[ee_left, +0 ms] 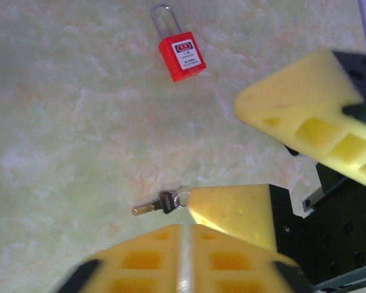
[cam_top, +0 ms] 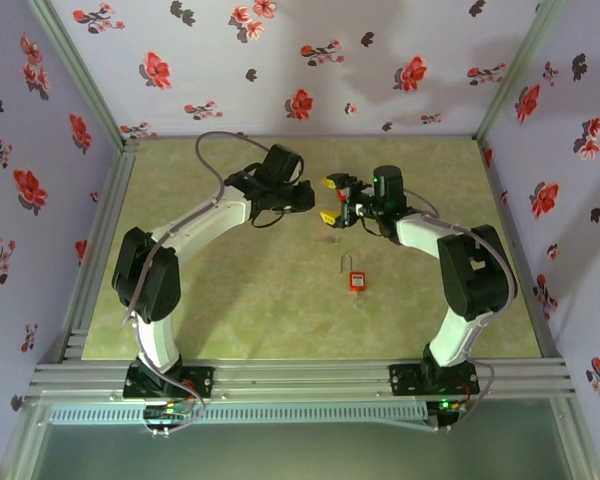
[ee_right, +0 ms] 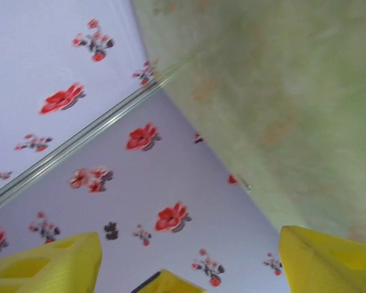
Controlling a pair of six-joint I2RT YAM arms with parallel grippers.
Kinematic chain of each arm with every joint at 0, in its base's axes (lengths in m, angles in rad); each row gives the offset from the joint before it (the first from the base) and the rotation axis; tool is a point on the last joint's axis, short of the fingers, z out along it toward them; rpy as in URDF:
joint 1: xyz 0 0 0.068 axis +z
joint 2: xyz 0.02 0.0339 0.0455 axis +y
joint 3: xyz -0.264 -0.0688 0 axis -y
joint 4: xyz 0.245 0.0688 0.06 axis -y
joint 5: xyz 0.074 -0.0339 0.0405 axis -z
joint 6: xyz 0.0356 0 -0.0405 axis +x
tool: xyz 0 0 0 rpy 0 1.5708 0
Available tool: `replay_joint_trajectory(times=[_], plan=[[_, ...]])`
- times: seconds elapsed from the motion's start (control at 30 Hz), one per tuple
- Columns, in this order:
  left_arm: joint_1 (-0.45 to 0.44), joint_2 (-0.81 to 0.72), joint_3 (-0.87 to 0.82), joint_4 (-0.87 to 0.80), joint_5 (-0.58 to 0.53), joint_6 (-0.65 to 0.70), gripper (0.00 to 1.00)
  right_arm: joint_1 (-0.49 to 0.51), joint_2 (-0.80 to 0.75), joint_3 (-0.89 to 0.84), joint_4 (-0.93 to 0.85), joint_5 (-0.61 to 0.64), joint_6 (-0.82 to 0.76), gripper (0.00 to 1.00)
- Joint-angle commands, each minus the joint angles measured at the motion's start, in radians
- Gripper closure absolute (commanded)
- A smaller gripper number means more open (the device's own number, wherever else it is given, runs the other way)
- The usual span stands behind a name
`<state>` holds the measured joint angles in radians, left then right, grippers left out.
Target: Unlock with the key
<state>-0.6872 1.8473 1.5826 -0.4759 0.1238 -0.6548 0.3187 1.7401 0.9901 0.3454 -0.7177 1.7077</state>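
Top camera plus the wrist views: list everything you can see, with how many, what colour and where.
padlock: one, red body with a silver shackle, lying flat on the table nearer the arm bases than the right gripper.
key: one, brass blade with a dark head on a ring, at the tip of one right-gripper finger; I cannot tell whether they touch.
table: one, pale green marbled.
walls: three, lilac with red flowers, at the back and both sides.
rails: silver, along the near edge.
left gripper: one, yellow jaws shut, mid-table facing the right one.
right gripper: one, yellow jaws open, mid-table.
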Motion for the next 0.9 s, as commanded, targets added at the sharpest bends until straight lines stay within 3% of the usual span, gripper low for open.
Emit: replay_joint_trajectory(times=[0.0,0.13,0.3,0.57,0.87], plan=[[0.012,-0.029,-0.015,-0.029,-0.010,-0.057,0.68,-0.036,-0.078,0.122,-0.505,0.053,-0.413,0.24],[0.015,-0.045,-0.058,-0.007,-0.009,-0.130,0.53,-0.051,-0.059,0.297,-1.008,0.242,-0.852,0.25],[0.030,-0.101,-0.190,0.148,0.048,-0.219,0.48,-0.036,0.026,0.353,-1.147,0.360,-1.135,0.35],[0.047,-0.184,-0.327,0.225,0.069,-0.274,0.43,0.049,0.135,0.391,-1.159,0.485,-1.359,0.45],[0.060,-0.257,-0.426,0.246,0.055,-0.298,0.40,0.099,0.245,0.472,-1.132,0.522,-1.366,0.48]])
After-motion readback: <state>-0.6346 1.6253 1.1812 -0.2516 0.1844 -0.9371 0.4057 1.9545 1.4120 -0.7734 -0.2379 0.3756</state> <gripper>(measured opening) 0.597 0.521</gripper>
